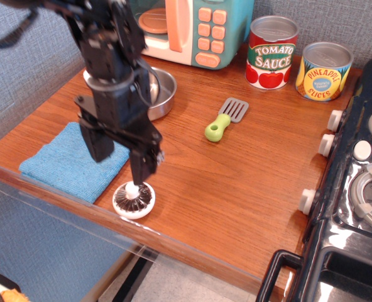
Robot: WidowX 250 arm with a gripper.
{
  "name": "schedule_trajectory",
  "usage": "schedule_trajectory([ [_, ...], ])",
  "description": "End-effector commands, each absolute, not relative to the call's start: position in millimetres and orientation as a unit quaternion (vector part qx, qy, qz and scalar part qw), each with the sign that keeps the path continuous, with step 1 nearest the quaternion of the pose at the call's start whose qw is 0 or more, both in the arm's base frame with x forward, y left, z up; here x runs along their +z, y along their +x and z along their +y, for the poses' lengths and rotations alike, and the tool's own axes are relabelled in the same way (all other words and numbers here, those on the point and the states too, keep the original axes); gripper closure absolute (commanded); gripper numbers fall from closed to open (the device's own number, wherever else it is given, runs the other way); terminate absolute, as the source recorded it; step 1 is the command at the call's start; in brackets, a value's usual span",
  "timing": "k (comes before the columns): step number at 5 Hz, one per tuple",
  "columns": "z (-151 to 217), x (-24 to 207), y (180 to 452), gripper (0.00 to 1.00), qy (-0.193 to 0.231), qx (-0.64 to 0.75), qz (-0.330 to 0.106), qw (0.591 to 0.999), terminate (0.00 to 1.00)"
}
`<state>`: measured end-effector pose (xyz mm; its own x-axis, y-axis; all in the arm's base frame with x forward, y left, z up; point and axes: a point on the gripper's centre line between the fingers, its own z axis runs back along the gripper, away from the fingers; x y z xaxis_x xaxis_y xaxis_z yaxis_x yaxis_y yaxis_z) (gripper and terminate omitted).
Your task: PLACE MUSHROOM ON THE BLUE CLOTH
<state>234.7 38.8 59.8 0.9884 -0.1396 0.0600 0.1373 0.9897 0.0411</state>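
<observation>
The mushroom (134,201) lies gills-up near the front edge of the wooden counter, just right of the blue cloth (60,165). The cloth lies flat at the front left, partly hidden by the arm. My black gripper (118,165) is open and points down. Its right finger (143,167) hangs right above the mushroom's stem. Its left finger (95,146) is over the cloth's right part. Nothing is held.
A steel pan (159,92) stands behind the arm. A green-handled spatula (225,118) lies mid-counter. A toy microwave (192,28), a tomato sauce can (272,52) and a pineapple can (324,70) line the back. A toy stove (362,176) is at the right.
</observation>
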Motion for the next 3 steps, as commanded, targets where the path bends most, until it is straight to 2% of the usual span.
schedule_trajectory([
  [1, 27.2, 46.8, 233.6, 0.00, 0.035, -0.085, -0.032, 0.995, 0.00],
  [2, 24.7, 41.4, 232.6, 0.00, 0.042, -0.088, -0.029, 0.995, 0.00],
  [3, 24.7, 37.1, 232.5, 1.00, 0.045, -0.087, -0.026, 0.995, 0.00],
])
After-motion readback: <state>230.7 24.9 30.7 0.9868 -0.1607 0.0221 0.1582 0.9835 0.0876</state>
